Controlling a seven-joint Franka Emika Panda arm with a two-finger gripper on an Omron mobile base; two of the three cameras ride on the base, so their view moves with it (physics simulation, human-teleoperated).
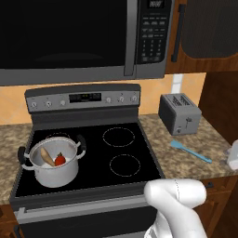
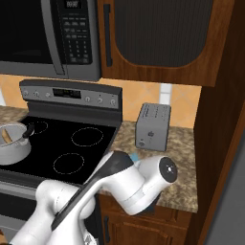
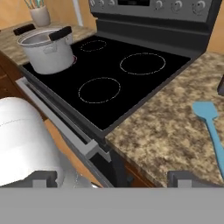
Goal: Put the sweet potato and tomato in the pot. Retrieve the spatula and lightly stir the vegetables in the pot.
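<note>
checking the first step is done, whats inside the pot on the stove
In the left base view the pot holds the sweet potato, leaning against the wall, and the tomato beside it. The pot's near wall covers their lower parts and the bottom. The spatula lies on the counter.

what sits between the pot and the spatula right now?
In the left base view, the pot stands on the stove's front left burner; between it and the spatula lie the bare black cooktop, then bare granite counter. No objects in the way.

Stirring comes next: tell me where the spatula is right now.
The spatula lies flat on the granite counter right of the stove, in front of the toaster; the hand view shows it at the right edge.
</note>
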